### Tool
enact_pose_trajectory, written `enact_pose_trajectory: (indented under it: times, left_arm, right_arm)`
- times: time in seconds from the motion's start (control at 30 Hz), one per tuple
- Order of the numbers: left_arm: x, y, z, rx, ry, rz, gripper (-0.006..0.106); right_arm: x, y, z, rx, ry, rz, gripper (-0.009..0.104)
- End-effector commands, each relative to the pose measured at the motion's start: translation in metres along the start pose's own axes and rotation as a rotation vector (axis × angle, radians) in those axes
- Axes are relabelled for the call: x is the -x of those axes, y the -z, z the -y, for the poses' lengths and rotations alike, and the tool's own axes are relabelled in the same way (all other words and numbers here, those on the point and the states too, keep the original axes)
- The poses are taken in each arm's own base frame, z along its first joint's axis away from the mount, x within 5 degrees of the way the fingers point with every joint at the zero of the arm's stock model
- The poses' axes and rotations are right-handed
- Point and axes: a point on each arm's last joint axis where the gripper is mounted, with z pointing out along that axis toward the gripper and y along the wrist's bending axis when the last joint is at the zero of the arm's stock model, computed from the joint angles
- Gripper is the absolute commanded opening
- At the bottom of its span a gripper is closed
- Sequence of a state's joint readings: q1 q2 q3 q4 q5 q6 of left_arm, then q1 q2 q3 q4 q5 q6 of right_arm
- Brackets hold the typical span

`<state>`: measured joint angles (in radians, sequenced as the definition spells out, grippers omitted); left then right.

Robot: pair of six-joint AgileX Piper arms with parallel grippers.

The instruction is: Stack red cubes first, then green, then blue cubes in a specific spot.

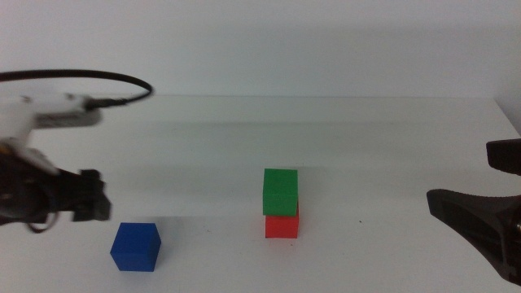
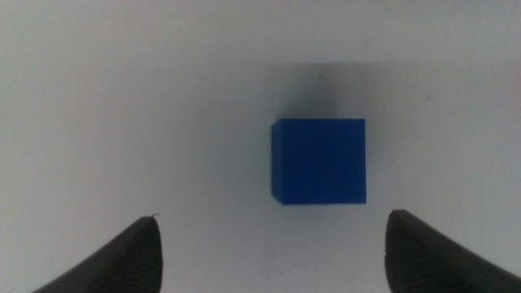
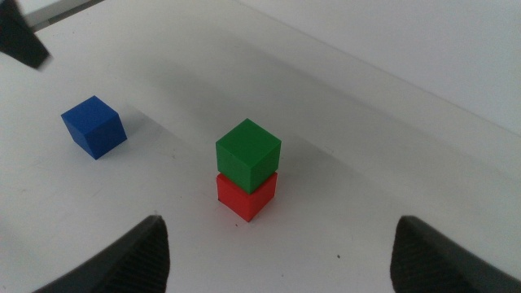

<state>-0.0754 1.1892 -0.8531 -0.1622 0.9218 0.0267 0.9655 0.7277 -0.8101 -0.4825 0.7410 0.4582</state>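
The green cube (image 1: pixel 280 192) sat on the red cube (image 1: pixel 282 225), so only the blue cube (image 1: pixel 136 246) was left, alone on the worktop (image 1: pixel 366 130). The left pincer (image 2: pixel 269 244) hung above it, jaws apart and empty. The right pincer (image 3: pixel 277 244) waited open at the side.

1. I see the left gripper (image 2: pixel 269 252) held above the table at the left, jaws spread wide, pointing down.
2. My right gripper (image 3: pixel 277 252) waits at the right edge, jaws apart.

The green cube (image 1: pixel 280 191) hides the red cube's (image 1: pixel 282 225) top; the right tool (image 1: pixel 480 228) is cut off by the middle view's edge.
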Motion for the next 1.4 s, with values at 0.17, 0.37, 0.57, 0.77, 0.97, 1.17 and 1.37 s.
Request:
enact_pose_trajectory:
  times: [0.17, 0.37, 0.57, 0.77, 0.97, 1.17, 1.37]
  left_arm:
    - [0.012, -0.052, 0.023, 0.023, 0.01, -0.092, 0.094]
    - [0.021, -0.081, 0.03, 0.062, -0.014, -0.152, 0.094]
    - [0.023, -0.113, 0.03, 0.045, -0.034, -0.191, 0.094]
    - [0.022, -0.138, 0.03, 0.041, -0.015, -0.219, 0.09]
    - [0.021, -0.132, 0.03, 0.044, 0.002, -0.237, 0.051]
    - [0.041, -0.077, 0.059, 0.033, 0.049, -0.146, -0.002]
    - [0.073, -0.014, 0.141, 0.0, -0.035, -0.055, -0.002]
  right_arm:
    - [0.0, 0.0, 0.0, 0.0, 0.016, 0.008, 0.093]
    - [0.0, 0.0, 0.0, 0.0, 0.016, 0.008, 0.093]
    - [0.0, 0.0, 0.0, 0.0, 0.016, 0.008, 0.093]
    - [0.0, 0.0, 0.0, 0.0, 0.016, 0.008, 0.093]
    - [0.0, 0.0, 0.0, 0.0, 0.016, 0.008, 0.093]
    - [0.0, 0.0, 0.0, 0.0, 0.016, 0.008, 0.093]
    - [0.0, 0.0, 0.0, 0.0, 0.016, 0.008, 0.093]
